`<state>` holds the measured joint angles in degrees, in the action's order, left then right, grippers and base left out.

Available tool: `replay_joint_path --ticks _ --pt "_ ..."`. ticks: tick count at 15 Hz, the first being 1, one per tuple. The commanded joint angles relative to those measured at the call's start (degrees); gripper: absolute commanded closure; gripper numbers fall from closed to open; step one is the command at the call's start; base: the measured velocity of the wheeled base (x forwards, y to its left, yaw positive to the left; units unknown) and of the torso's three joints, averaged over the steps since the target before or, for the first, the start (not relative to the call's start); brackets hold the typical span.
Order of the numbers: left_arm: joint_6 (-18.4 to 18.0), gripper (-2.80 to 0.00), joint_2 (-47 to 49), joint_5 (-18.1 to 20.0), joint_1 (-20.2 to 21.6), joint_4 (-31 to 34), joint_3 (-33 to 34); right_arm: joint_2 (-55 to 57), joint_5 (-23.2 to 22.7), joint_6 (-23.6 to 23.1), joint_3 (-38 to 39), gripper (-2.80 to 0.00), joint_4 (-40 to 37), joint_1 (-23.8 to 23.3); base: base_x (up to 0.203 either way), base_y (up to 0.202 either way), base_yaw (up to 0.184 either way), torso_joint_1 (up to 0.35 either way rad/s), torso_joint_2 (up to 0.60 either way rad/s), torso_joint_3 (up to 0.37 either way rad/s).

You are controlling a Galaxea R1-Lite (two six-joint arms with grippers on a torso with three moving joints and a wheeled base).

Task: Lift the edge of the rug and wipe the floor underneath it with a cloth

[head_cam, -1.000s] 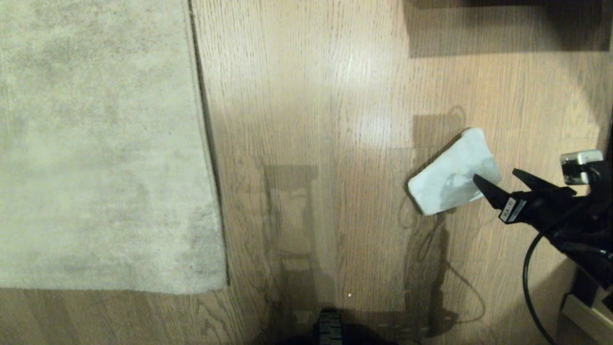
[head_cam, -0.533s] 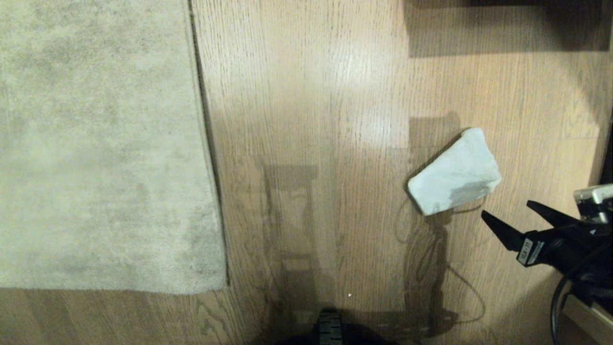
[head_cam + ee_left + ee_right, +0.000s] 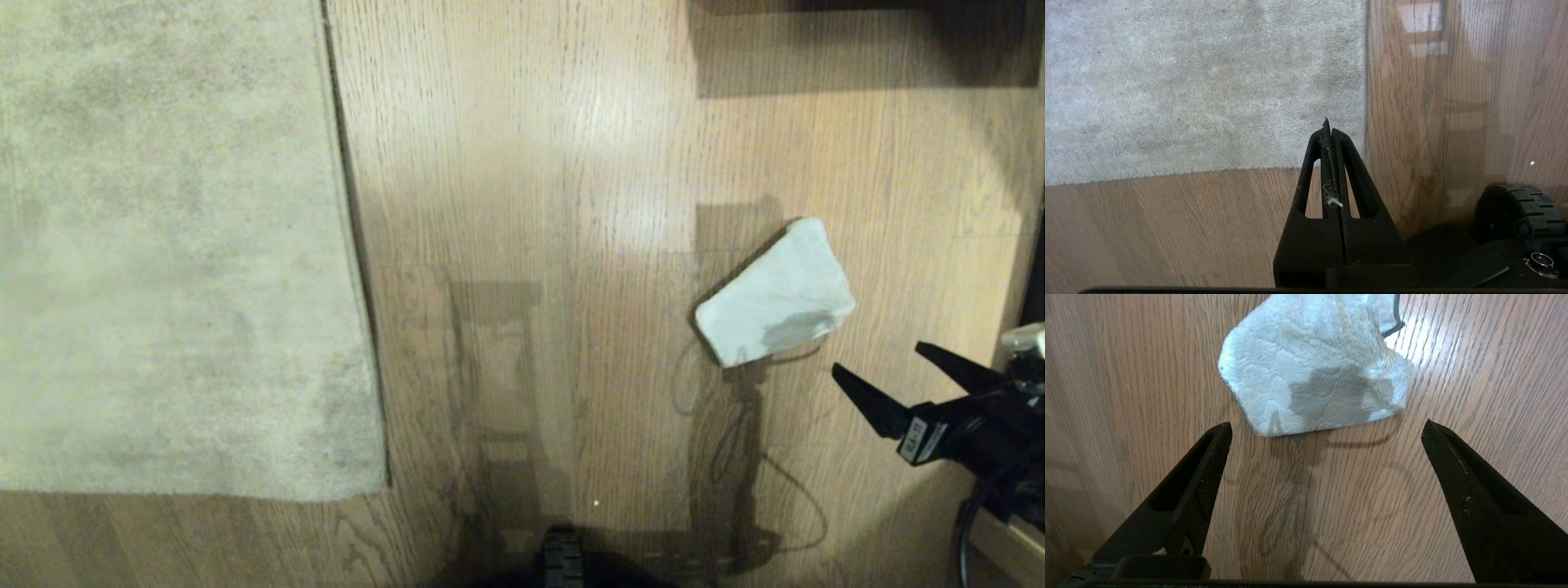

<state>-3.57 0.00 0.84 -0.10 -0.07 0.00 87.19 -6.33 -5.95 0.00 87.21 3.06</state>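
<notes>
My right gripper hangs low at the right side of the head view, its jaws spread wide with nothing between them. The two black fingers point toward the cloth, which lies flat on the floor just beyond the tips, near them but not touching. In the right wrist view the cloth is a pale blue-green, crumpled piece with dark stitching along one border; a grey shadow falls across its nearer part, and bare wood shows between it and my jaws.

My left gripper has its jaws closed tight together, holding nothing; a wisp of white fluff clings to the seam between them. It hangs over the floor by the rug's corner.

The rug fills the left part of the head view and lies flat. Its edge runs straight down to a corner at the lower left, with a thin dark line of shadow beside it. The cloth sits well apart from that edge, with a broad strip of shiny planks between them. A dark wheel of my base shows in the left wrist view.
</notes>
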Motion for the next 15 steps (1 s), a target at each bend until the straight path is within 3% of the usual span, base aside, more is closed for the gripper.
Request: replay_joint_path --ticks 1,9,15 --pt "0.0 0.00 0.1 0.0 0.0 0.0 0.0 -1.2 -0.1 -0.1 0.0 0.00 1.4 0.1 0.000 0.000 0.000 0.000 0.00 0.000" --pt "0.0 0.00 0.1 0.0 0.0 0.0 0.0 -7.2 -0.2 0.1 0.0 0.00 -1.6 0.1 0.000 0.000 0.000 0.000 0.00 0.000" --pt "0.0 0.00 0.1 0.0 0.0 0.0 0.0 -24.0 -0.1 0.1 0.0 0.00 -22.9 0.1 0.000 0.000 0.000 0.000 0.00 0.000"
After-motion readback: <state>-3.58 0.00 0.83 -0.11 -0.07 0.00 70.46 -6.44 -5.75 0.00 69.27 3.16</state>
